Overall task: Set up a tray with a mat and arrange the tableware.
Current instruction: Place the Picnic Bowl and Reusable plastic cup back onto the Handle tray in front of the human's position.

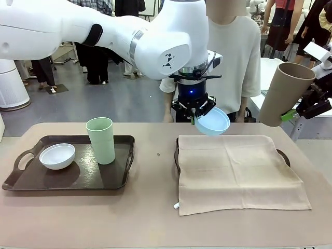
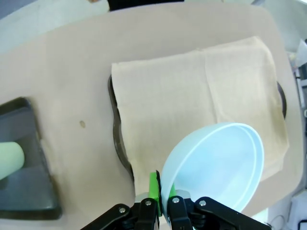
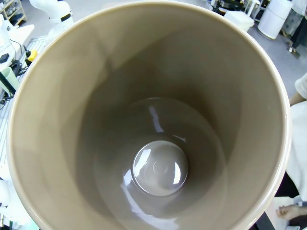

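My left gripper (image 1: 196, 118) is shut on the rim of the light blue bowl (image 1: 213, 122), which hangs tilted above the far left edge of the beige mat (image 1: 236, 171). The left wrist view looks down on the bowl (image 2: 216, 167), pinched between the green pads (image 2: 154, 186), with the mat (image 2: 192, 96) below. The mat covers the right tray (image 1: 284, 155). At the far right, my right gripper (image 1: 294, 113) is shut on the tan-brown tumbler (image 1: 284, 93), held tilted in the air. The right wrist view looks straight into the tumbler (image 3: 153, 120). The white bowl (image 1: 57, 155) and the pale green tumbler (image 1: 101, 140) stand on the left tray (image 1: 116, 179).
A person (image 1: 233, 52) stands at the far side of the table, just behind my left gripper. Bare tabletop (image 1: 155, 171) lies between the two trays and along the near edge. A white table (image 1: 270, 78) stands beyond the far right corner.
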You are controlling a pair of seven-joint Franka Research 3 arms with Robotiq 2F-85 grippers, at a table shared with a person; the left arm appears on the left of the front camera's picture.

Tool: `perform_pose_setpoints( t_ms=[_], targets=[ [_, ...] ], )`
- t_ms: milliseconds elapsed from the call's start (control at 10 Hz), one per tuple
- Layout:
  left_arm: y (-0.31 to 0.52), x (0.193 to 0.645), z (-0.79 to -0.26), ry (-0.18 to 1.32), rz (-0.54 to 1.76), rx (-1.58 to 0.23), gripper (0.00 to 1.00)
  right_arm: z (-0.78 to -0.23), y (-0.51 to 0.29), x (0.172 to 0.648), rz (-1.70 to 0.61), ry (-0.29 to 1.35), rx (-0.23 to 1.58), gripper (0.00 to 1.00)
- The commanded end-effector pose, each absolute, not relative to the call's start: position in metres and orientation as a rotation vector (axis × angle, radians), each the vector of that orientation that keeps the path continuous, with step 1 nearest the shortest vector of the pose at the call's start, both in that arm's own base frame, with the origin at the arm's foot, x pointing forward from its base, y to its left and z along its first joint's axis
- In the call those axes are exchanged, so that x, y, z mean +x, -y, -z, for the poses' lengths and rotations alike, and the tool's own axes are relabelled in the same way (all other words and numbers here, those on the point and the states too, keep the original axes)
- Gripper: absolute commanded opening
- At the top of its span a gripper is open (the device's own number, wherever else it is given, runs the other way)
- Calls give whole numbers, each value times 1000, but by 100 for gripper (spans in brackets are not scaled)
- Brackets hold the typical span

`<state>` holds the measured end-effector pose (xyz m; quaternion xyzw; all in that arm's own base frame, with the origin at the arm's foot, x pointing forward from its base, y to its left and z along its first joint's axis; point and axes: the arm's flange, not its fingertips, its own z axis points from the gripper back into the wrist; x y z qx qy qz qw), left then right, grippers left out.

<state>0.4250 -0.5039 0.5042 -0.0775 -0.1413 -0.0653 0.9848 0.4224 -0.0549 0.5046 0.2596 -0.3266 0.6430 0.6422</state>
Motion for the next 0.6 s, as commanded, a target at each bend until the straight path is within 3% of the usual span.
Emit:
perform_pose_setpoints(
  t_ms=[0,500],
  targets=[
    [496,433,-488,234,112,-213,5,-482,58,432,-1475,697,640,78],
    [484,444,-406,179,173,-352,5,-388,67,452,-1483,597,735,78]
  ],
)
